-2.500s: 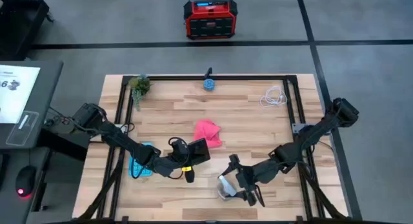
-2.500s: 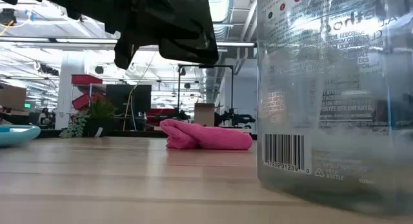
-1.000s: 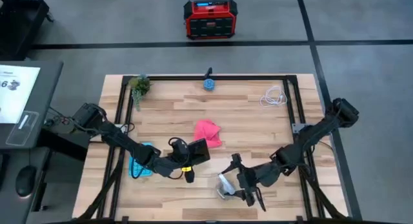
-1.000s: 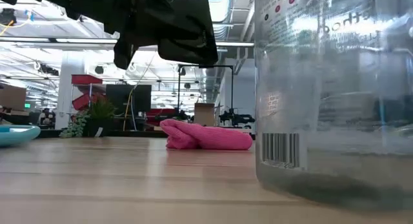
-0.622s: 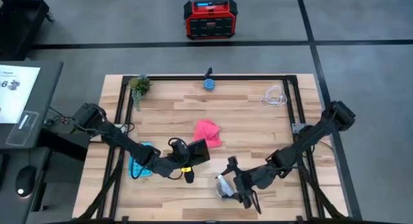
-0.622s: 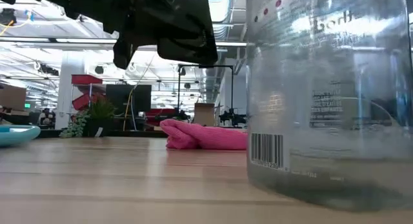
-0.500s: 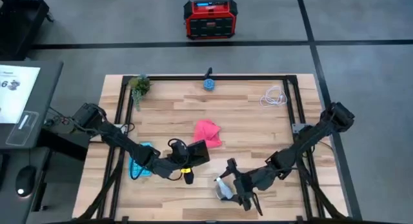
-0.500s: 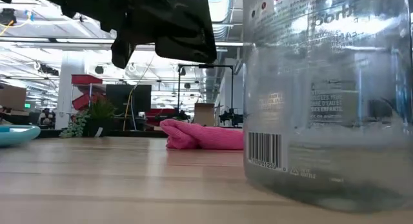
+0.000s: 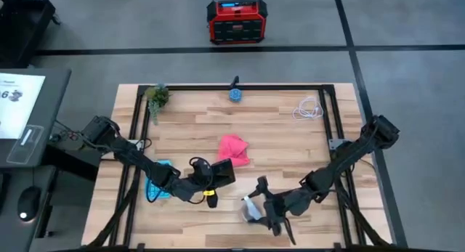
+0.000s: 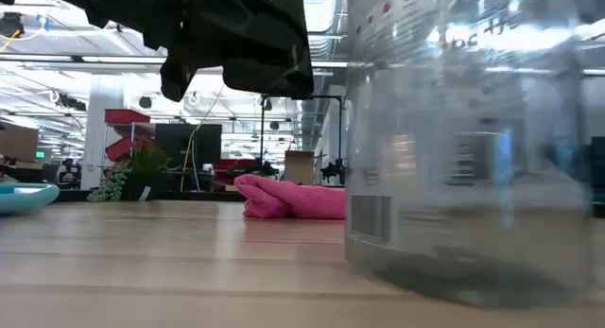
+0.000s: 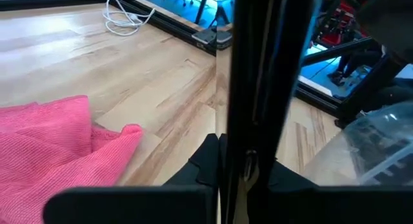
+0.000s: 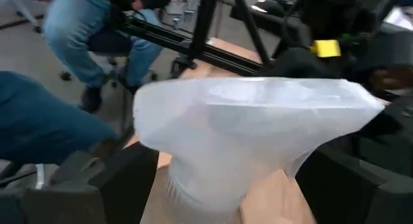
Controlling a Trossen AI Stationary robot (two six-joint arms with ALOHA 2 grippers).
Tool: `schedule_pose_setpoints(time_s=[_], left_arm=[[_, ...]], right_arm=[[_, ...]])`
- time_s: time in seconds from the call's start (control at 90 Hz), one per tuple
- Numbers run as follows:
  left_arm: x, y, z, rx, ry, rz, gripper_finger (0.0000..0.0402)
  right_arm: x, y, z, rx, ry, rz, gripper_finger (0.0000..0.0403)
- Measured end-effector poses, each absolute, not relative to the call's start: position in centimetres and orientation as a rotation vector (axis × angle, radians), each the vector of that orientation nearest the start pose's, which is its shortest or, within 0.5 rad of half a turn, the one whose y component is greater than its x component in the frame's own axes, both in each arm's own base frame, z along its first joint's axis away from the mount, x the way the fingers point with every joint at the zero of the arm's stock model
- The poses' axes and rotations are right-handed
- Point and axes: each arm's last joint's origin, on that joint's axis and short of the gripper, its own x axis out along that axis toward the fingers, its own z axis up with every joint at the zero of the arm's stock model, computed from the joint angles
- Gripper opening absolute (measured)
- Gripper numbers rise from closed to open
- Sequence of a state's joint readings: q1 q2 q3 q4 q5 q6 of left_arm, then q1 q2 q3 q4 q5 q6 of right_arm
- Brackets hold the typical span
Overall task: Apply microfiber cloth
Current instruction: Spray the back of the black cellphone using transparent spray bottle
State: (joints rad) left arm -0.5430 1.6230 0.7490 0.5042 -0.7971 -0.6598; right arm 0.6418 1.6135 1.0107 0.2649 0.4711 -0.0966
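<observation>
The microfiber cloth point(image 9: 234, 149) is seen lying crumpled on the wooden table point(image 9: 283, 136) near its middle, touched by neither arm. The left gripper point(image 9: 216, 181) is held just in front of the cloth, toward the table's near edge, and is closed on the black phone point(image 9: 223, 171), which is kept raised above the wood; in the left wrist view the phone point(image 11: 258, 88) is seen edge-on between the fingers, with the cloth point(image 11: 51, 146) spread on the table just beyond it. In the low view the cloth point(image 10: 288, 199) is shown resting flat on the table with the dark phone point(image 10: 236, 35) hanging above and nearer the camera. The right gripper point(image 9: 263, 208) is placed farther toward the near edge, well apart from the cloth, and is clamped around a clear plastic bottle point(image 9: 251, 209); the bottle point(image 12: 258, 140) is shown gripped between the fingers in the right wrist view. A light blue dish point(image 9: 156, 188) is partly hidden under the left arm.
</observation>
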Motion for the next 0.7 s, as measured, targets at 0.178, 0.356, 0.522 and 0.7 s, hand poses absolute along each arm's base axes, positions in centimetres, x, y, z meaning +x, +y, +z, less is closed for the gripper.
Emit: schedule_pose_setpoints(time_s=[0.178,0.356,0.522,0.7], left_arm=[[28.38,-14.74,18.6,-0.422,0.194,0.333,0.0007],[28.38,-14.74,18.6,-0.422,0.194,0.333,0.0007],[28.38,-14.67,18.68,-0.439,0.174,0.358,0.0007],[28.81,-14.05,19.17,-0.483,0.113,0.415,0.0007]], right_arm=[[29.29,20.02,24.66,-0.244,0.283,0.119,0.0311],[29.28,20.03,24.68,-0.24,0.281,0.119,0.03],[29.32,19.86,24.61,-0.201,0.295,0.107,0.0299],[29.42,19.49,24.41,-0.142,0.325,0.086,0.0299]])
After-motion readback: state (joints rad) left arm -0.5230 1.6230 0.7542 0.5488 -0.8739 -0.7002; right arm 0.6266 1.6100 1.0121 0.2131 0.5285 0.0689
